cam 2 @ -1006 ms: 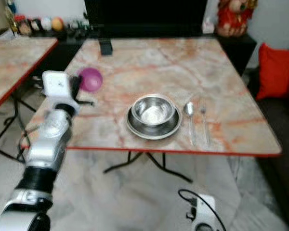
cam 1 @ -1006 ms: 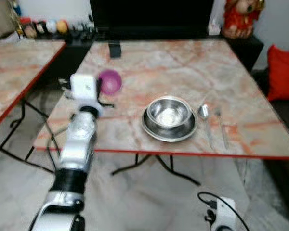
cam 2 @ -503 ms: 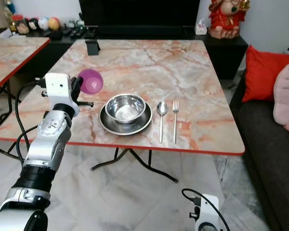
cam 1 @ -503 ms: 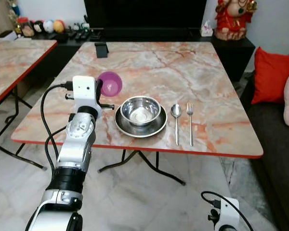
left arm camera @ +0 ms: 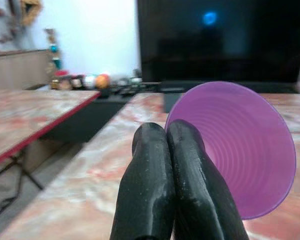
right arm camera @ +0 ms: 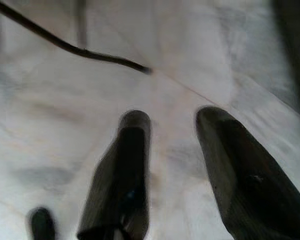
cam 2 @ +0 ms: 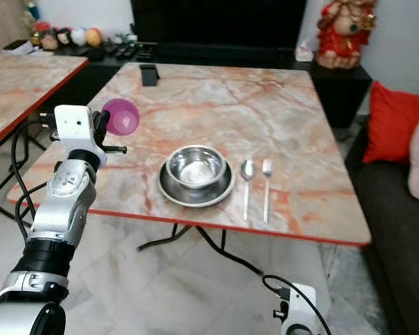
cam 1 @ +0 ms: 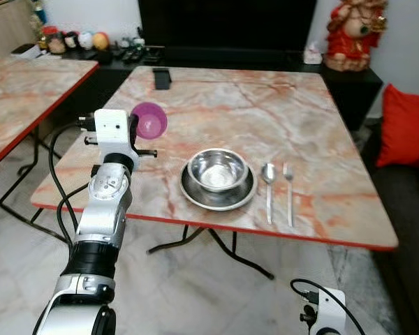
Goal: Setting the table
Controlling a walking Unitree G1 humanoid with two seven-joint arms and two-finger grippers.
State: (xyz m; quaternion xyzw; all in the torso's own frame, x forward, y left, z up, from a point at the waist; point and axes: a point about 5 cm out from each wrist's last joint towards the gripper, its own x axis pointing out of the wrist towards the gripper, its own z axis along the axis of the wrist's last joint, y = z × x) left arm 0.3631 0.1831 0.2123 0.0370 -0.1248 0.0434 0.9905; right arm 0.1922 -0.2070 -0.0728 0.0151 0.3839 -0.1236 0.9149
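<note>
Purple cup [cam 1: 149, 120] sits pinched at its rim in the left gripper [left arm camera: 171, 150], held above the table [cam 1: 279, 118] left of the bowl [cam 1: 217, 169] — the camera has shifted, the cup has too. Right gripper [right arm camera: 172, 165] hangs spread over the floor — placement remains.

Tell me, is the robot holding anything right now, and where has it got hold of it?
Yes: the left gripper holds a purple cup, its fingers pinched shut on the cup's rim. The right gripper hangs open over the floor, holding nothing.
</note>
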